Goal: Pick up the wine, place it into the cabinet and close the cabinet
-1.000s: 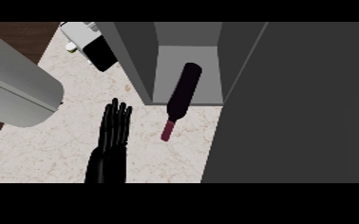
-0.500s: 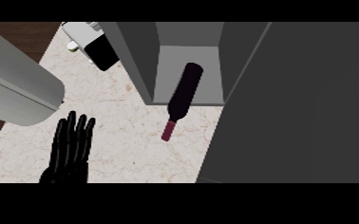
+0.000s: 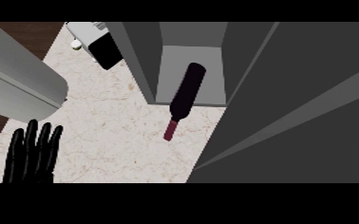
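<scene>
The dark wine bottle lies on its side, its base inside the open grey cabinet and its maroon neck sticking out over the speckled counter. The cabinet's door stands open as a big dark grey panel at the right. My left hand shows at the lower left corner, fingers straight and pointing up, well apart from the bottle and holding nothing. My right hand appears nowhere in the view.
A large grey rounded body fills the left edge just above my left hand. A white and black appliance stands at the back left beside the cabinet's left wall. Brown floor shows at the top left.
My left hand has drawn back down and to the left, from the middle of the counter to the lower left corner. The bottle has not moved, but the door has swung a little.
</scene>
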`<state>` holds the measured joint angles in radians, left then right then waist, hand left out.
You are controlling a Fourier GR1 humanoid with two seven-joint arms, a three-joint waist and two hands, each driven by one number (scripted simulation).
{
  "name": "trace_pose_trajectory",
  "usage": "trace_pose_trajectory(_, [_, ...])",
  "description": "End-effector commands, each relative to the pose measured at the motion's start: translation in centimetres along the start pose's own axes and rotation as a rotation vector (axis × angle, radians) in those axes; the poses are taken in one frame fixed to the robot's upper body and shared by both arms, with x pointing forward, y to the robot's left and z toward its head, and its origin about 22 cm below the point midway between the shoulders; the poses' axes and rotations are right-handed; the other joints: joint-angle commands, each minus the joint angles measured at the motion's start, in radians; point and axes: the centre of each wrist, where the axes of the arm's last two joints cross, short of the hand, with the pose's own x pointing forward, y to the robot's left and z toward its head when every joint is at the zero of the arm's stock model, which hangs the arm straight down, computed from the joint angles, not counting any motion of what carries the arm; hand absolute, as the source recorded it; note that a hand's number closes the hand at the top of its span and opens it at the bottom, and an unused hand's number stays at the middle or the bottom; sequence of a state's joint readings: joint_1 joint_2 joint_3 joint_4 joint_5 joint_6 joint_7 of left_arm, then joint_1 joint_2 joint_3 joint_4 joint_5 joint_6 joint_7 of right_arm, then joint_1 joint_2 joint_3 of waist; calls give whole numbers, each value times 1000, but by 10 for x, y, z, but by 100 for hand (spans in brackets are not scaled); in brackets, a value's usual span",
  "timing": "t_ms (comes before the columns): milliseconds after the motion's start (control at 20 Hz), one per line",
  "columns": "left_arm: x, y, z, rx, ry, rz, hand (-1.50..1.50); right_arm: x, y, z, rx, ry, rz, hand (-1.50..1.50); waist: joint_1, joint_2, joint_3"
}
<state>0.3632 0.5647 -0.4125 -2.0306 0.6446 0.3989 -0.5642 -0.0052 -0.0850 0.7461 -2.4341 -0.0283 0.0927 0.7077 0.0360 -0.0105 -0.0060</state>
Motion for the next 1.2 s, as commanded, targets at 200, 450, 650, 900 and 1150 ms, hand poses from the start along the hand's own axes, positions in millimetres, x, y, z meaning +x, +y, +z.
trace_pose_trajectory(200, [22,41,-2,-22,-4,4,-150,18,38,-44,86,-116,-49,150,12,5,0])
trace_pose_trajectory(450, [36,53,-5,-50,-9,3,-150,22,28,-83,18,-111,-28,150,47,8,-1])
trace_pose_trajectory(650, [51,70,-29,-72,-53,17,-150,31,23,-124,11,-96,-10,150,42,14,1])
trace_pose_trajectory(900, [53,77,-25,-67,-41,29,-150,56,11,-181,-14,-64,13,150,44,16,3])
trace_pose_trajectory(1150, [58,97,-24,-67,-42,31,-150,70,-6,-228,-18,-60,32,150,48,21,3])
